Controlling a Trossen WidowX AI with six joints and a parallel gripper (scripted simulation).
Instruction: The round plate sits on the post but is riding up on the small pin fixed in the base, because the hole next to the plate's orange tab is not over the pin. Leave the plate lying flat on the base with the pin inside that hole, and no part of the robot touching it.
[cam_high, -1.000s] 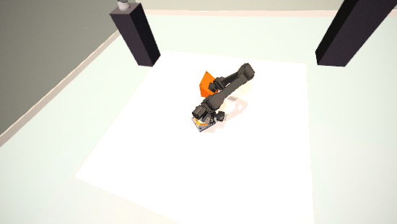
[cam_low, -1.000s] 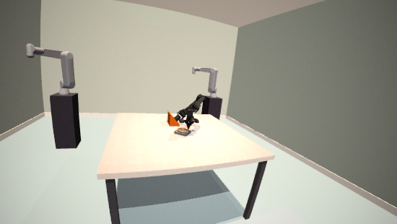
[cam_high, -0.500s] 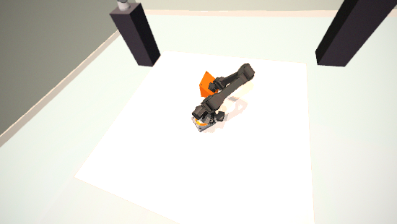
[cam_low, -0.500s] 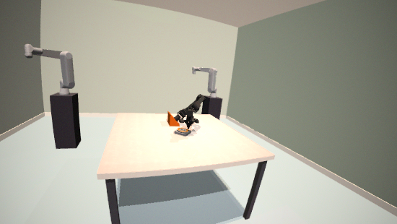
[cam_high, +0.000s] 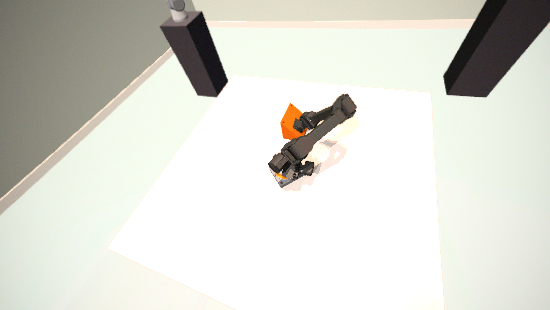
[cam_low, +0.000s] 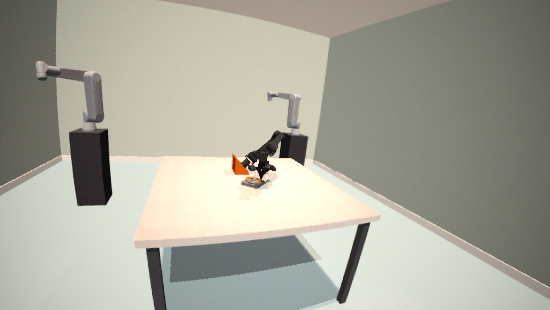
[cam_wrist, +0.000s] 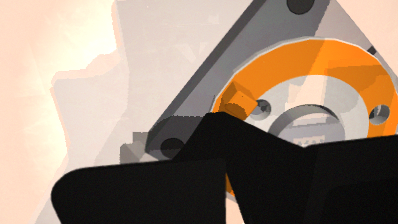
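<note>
Orange tab near shut jaws, pin seating unconfirmed

We have the orange-ringed plate (cam_high: 281, 176) (cam_low: 258, 181) (cam_wrist: 310, 55) on its base (cam_high: 282, 184) (cam_low: 253, 185) (cam_wrist: 200, 90), around the post (cam_wrist: 312, 134). Gripper (cam_high: 294, 176) (cam_low: 262, 177) (cam_wrist: 214, 121) is pressed together w/ nothing in it, approx. over the plate's edge, by the orange tab (cam_wrist: 239, 102); contact unclear. Risks: a sideways push too far could carry the hole past the pin; pushing down too early could jam a tilted plate; a tip catching the tab on retreat could undo alignment. No containers as such; re openings, post fills the centre bore's middle. Tab-side hole (cam_wrist: 261, 109) shows grey + dark inside, poss. pin, can't confirm.
</note>
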